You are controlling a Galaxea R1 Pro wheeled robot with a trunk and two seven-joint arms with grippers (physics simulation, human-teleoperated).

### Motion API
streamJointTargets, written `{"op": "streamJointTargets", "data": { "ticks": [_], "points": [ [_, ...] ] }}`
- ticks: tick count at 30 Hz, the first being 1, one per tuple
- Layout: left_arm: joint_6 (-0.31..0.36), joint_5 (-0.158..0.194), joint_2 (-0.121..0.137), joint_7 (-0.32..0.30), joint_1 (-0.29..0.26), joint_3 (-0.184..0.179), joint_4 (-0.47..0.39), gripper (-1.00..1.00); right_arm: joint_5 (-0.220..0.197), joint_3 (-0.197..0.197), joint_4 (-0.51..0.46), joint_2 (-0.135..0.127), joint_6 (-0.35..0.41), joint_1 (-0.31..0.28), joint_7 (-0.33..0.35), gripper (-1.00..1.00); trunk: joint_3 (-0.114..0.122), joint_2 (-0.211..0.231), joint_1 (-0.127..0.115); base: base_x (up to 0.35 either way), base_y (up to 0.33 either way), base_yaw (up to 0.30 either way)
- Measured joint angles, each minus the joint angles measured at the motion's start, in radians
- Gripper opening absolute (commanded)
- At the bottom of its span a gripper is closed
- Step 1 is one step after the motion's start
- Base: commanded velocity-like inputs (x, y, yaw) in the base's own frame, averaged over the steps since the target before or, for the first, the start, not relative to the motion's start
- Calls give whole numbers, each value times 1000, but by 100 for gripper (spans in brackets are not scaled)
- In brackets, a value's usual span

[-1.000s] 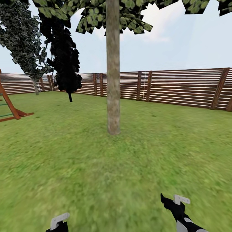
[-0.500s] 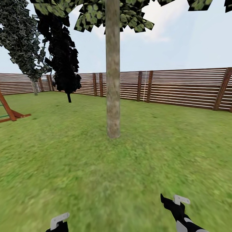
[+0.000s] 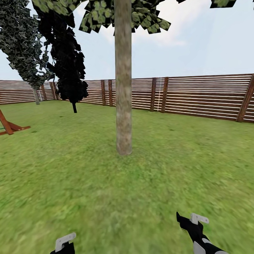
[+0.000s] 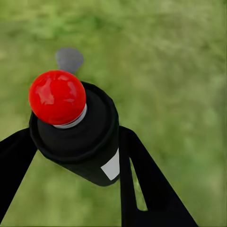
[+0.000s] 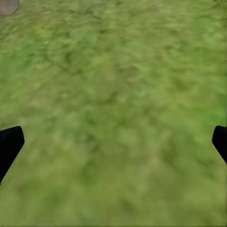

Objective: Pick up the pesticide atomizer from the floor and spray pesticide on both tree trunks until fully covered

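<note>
- The pesticide atomizer [image 4: 78,137] sits clamped between the two black fingers of the left gripper [image 4: 71,146]; it is a squat, matte black cylinder with a rounded shoulder, a thin silver collar and a glossy red dome on top, plus a small pale label patch on its side.
- The left fingers [image 4: 142,189] are flat dark blades, one with a slot cut through it, pressed against the can's sides.
- In the head view the left gripper [image 3: 63,245] shows at the lower edge as a pale bracket over a black body.
- The right gripper [image 3: 192,220] hangs low over the grass, black with a pale tab; in its wrist view the fingertips [image 5: 9,144] stand far apart at either edge with nothing between them.
- Straight ahead rises the tree trunk [image 3: 124,88], a thick upright column of mottled grey-brown bark, rooted in the floor [image 3: 106,190], which is short bright green grass with a blurry, patchy texture.
- Flat, angular green leaves [image 3: 137,16] spread around the trunk's top.
- Further back to the left stand two dark narrow trees [image 3: 67,56] with ragged foliage.
- A fence [image 3: 204,97] of brown horizontal slats and thicker posts rings the lawn.
- A reddish wooden frame [image 3: 8,125] rests at the left edge.
</note>
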Motion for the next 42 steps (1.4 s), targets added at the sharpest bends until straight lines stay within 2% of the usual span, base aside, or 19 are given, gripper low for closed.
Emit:
{"op": "streamJointTargets", "data": {
  "ticks": [31,36,39,42],
  "points": [
    [1,0,0,0,0,0,0,-100,11,7,1,4,-4,0,4,100,0,0,0,329,0,0],
    [1,0,0,0,0,0,0,-100,13,9,0,5,-4,0,4,100,0,0,1,97,0,0],
    [-5,18,-1,5,6,16,-6,-100,-3,-11,17,-12,13,-2,21,100,0,0,1,0,0,0],
    [-22,37,-2,20,16,12,-13,-100,-16,-30,34,-17,30,-2,38,100,0,0,1,0,0,0]
  ]
}}
